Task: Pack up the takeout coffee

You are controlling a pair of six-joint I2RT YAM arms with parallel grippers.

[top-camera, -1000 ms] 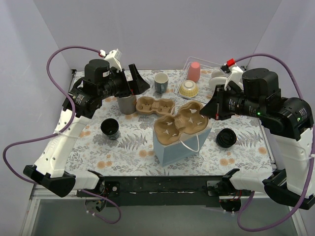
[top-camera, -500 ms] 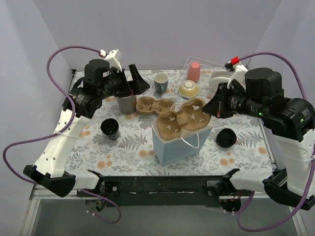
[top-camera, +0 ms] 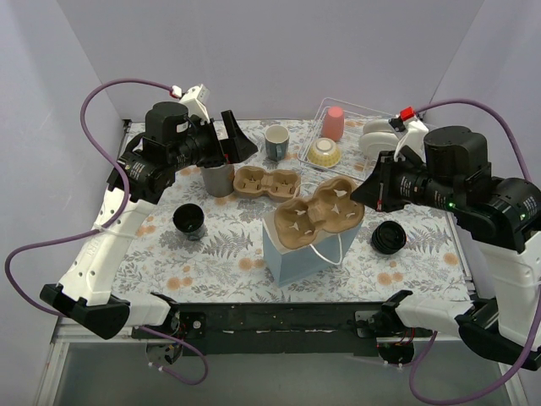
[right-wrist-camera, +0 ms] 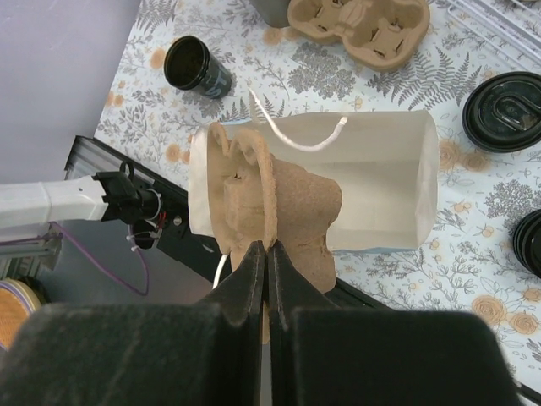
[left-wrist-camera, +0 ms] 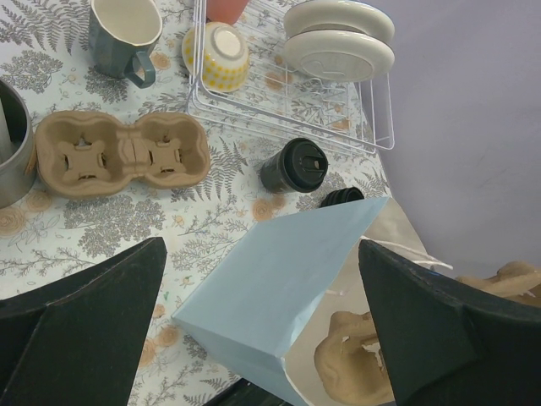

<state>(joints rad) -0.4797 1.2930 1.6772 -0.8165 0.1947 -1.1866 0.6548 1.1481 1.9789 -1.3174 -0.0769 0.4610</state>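
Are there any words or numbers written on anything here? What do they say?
No text can be read in any view.
The bag, the held carrier, the spare carrier and the mug look plain.
The cup lid has raised marks, too small to read.

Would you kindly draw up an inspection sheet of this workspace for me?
Surface: table, fern-print cloth.
Job's things: two cups on the table, one left, one lidded right beside a stack of black lids; none seen in the bag.
Clutter: spare carrier, mug, grey cup, rack with bowl, plates, pink cup.
Hands: left hand open, empty; right hand shut on carrier at the bag's mouth.
Cables: purple cables loop outside both arms.
Surroundings: plain walls, a yellow-orange striped round thing off the table.
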